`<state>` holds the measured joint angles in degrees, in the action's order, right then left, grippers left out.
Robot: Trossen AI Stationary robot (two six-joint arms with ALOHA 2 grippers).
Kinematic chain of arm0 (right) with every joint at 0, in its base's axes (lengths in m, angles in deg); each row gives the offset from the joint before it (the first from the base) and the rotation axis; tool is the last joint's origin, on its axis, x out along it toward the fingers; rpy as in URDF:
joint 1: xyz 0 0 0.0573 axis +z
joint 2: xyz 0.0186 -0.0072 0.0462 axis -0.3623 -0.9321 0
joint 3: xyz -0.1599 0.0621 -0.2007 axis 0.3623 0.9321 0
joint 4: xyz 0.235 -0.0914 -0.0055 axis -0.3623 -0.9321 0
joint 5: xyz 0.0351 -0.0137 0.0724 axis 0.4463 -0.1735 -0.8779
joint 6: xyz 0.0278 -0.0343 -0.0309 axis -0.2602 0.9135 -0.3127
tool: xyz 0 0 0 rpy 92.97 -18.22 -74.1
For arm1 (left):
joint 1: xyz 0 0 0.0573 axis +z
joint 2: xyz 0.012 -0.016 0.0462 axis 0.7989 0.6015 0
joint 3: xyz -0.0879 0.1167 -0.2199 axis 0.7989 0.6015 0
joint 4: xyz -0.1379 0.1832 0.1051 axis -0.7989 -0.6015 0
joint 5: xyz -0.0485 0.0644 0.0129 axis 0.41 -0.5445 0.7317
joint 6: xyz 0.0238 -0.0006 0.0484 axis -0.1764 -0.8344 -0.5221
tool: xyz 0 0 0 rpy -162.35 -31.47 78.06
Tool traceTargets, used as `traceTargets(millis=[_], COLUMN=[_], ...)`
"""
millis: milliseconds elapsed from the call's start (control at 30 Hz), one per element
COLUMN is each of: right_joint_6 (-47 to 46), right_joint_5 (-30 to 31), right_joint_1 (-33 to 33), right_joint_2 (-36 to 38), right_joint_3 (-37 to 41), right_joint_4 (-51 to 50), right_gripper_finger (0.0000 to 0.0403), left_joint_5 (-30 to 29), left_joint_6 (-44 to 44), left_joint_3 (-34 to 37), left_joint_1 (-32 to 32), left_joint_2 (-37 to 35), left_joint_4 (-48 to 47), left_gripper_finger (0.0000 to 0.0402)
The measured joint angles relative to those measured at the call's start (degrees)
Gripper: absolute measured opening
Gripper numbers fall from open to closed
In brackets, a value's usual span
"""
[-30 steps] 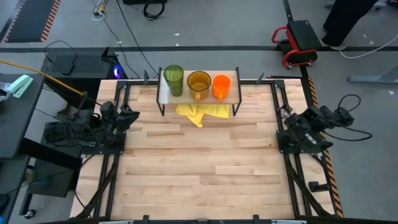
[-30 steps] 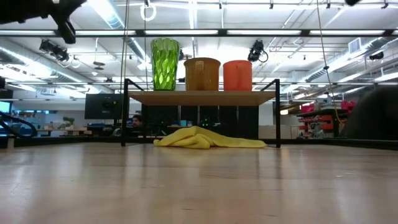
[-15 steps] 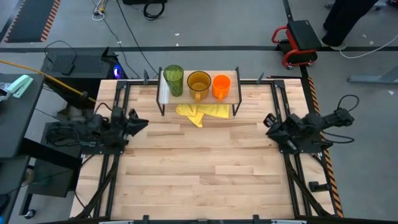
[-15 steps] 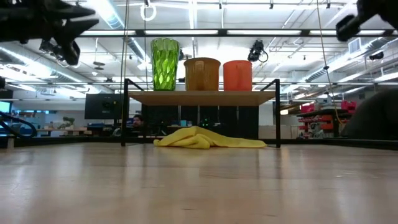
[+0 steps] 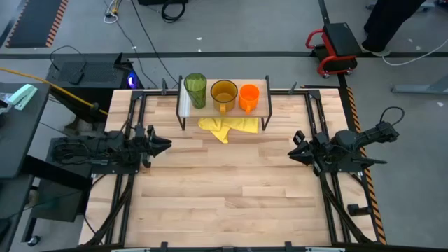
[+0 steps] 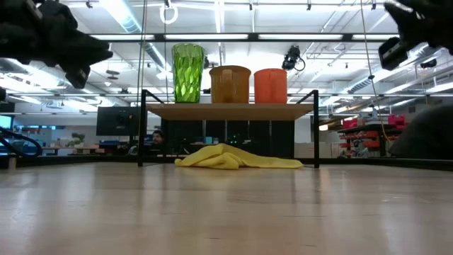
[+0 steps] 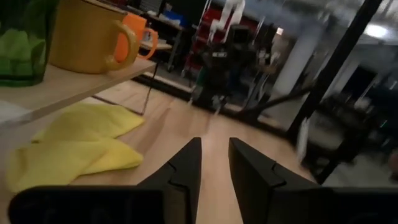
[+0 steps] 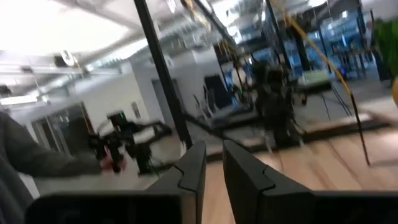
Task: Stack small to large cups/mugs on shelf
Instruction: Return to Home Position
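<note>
Robotics lab or industrial workshop. High view: grey concrete floor (image 5: 245,31) along the top, loose cables (image 5: 170,10) trailing over it. Hazard-striped mat (image 5: 31,21) upper left, red cart (image 5: 334,43) upper right. Wooden surface (image 5: 231,196) in a black metal frame. Low view: open ceiling with strip lights (image 6: 311,37) and pipework. Monitor (image 6: 117,120) at left, benches and equipment behind.

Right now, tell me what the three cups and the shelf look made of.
Green tumbler: likely clear plastic, glossy; light shines through its faceted wall.
Amber mug: smooth plastic, probably; perhaps faintly translucent.
Orange mug: opaque plastic, apparently; flat even colour.
Shelf: pale matte wood plank top on thin black legs, likely metal.
</note>
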<state>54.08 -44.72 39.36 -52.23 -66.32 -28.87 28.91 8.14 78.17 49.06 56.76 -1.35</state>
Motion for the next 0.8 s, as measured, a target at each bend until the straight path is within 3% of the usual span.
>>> traceTargets(millis=[267, 800], right_joint_6=[1.01, 1.42], right_joint_5=[-0.02, -0.02], right_joint_1=[0.01, 0.01], right_joint_2=[0.0, 0.0], right_joint_3=[0.0, -0.02], right_joint_4=[-14.13, -14.86], right_gripper_finger=[0.0062, 0.0062], left_joint_5=[-0.22, -0.22], left_joint_6=[-3.68, -1.1], left_joint_3=[0.0, 0.0], left_joint_1=[0.0, 0.0], left_joint_2=[0.0, 0.0], left_joint_4=[-9.22, -9.98], left_gripper_finger=[0.0086, 0.0087])
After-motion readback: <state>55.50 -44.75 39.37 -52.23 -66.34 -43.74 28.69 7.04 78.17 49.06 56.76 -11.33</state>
